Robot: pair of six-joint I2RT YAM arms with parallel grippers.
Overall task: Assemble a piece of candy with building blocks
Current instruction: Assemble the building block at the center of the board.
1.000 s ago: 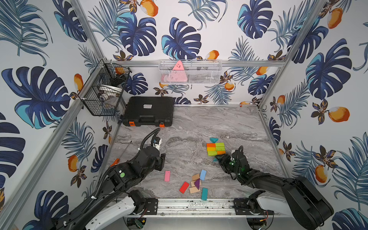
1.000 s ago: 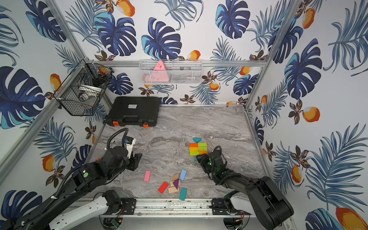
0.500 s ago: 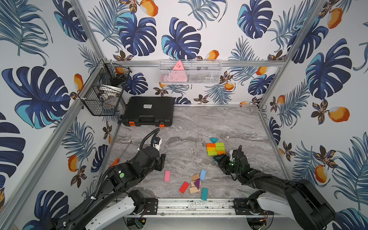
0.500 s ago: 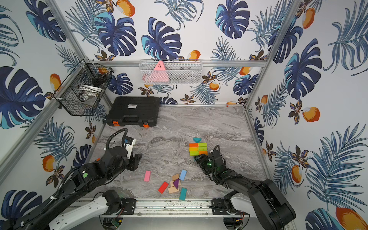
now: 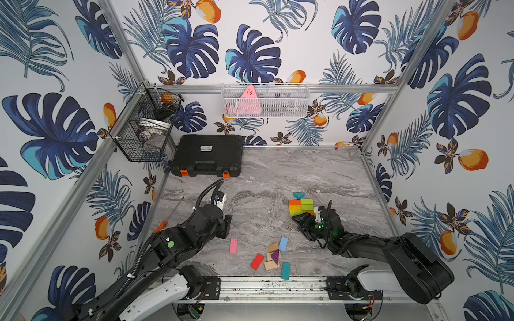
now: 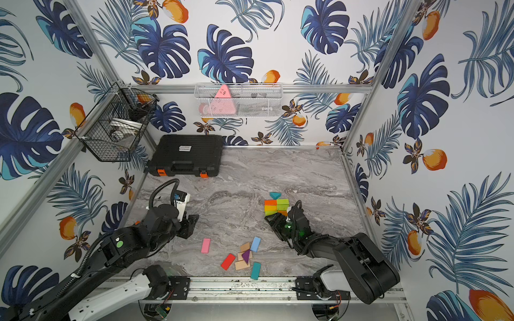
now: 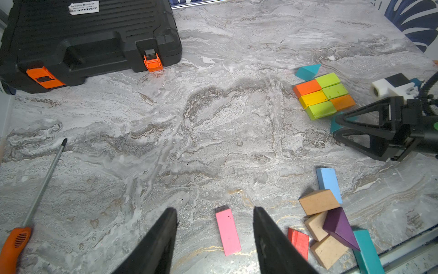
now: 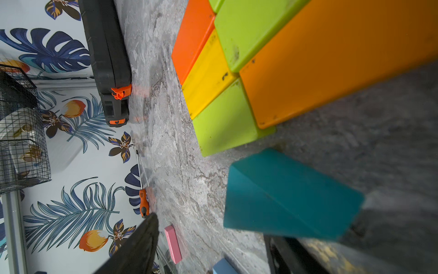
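Hovering low over the desk (image 5: 278,172), my right hand (image 5: 304,220) stands spread with a teal triangle (image 8: 284,194) between its fingers, just beside the green, yellow and orange block patch (image 5: 301,207), while my left hand (image 7: 214,209), spread and empty, hangs above the pink block (image 7: 228,231) near the loose heap (image 5: 274,255).

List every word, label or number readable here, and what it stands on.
On the black case, a white label: print upside down, too blurred to read.
On the pink triangle in the white basket, dark marks: too small to read.
No other text shows.
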